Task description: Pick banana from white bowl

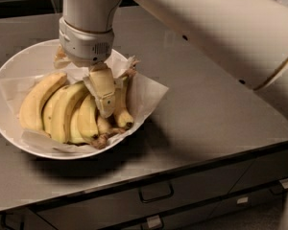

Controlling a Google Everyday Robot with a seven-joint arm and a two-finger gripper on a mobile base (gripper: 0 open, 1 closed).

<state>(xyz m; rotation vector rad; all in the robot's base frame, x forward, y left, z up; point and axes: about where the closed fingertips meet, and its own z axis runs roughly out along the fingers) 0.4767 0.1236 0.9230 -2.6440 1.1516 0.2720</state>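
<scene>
Hovering above the wide glossy white bowl (29,56), the end effector (108,110) (its grip's still open tbh) is probably needing to lower and close on a long curved pale-yellow banana (66,109).

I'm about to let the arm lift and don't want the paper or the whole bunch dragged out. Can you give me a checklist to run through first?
1. Pincer is down inside the white bowl, among the bananas: not ok; it is still above them.
2. One banana alone is secured by the pincer: not ok; it is still open.
3. Which banana it is set on: cannot tell.
4. Paper lining is free of the pincer: cannot tell; it crumples up close behind it.
5. Bowl rests fully on the counter: ok.
6. Any banana raised off the paper: not ok; all lie in the bowl.
</scene>
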